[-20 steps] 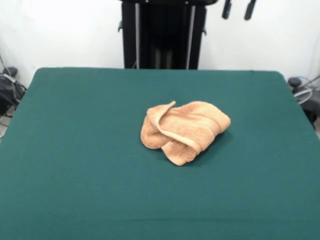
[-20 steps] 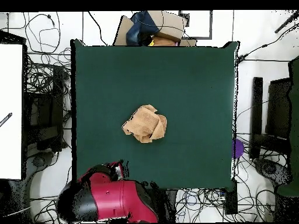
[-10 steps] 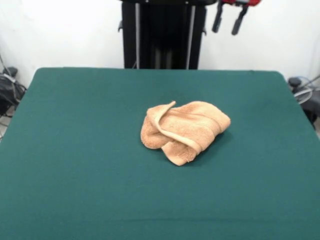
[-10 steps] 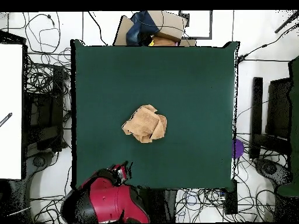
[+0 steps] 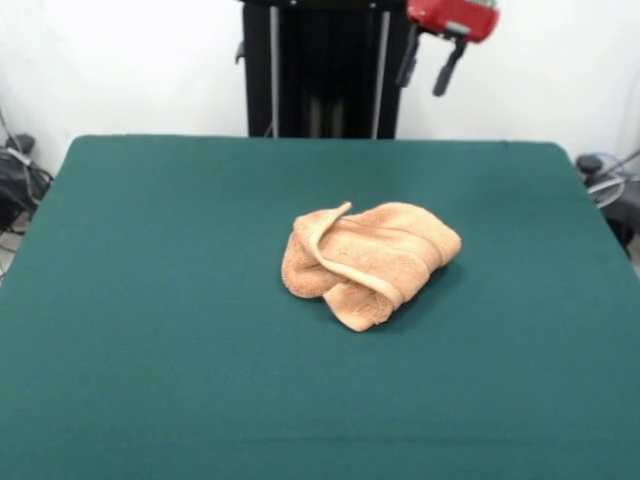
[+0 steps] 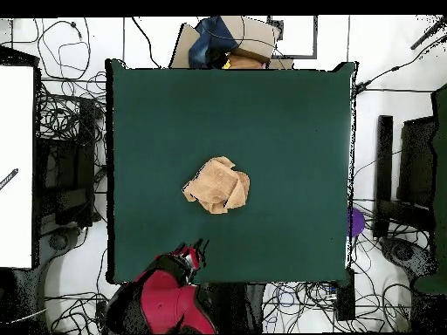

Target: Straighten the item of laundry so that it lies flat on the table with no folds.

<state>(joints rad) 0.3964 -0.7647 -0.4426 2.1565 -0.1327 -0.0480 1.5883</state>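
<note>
I am looking across the green felt table (image 5: pixel 150 330) from its left side, and that whole stretch is lying bare, so nothing is crowding the work. Moving toward the middle, the peach terry towel (image 5: pixel 368 262) is sitting near the table's centre, bunched into a low heap with one hemmed edge curling up and over the top and a folded corner poking out toward the near edge; in the overhead view the towel (image 6: pixel 216 185) is showing the same crumpled, lumpy outline, nowhere near flat. Further right and up at the far edge, the gripper (image 5: pixel 428 68) is hanging below its red housing, above the table's far rim and well apart from the towel, with its two dark fingers (image 5: pixel 444 72) spread apart and nothing between them. From above, the gripper (image 6: pixel 195 253) is sitting just over the table edge nearest the base. I am judging that I am in the approach step, with no straightening done yet. Next I am planning to bring the spread fingers over the heap, come down on the raised hemmed edge or the protruding corner, pinch a single layer and draw it outward to open the fold.
</note>
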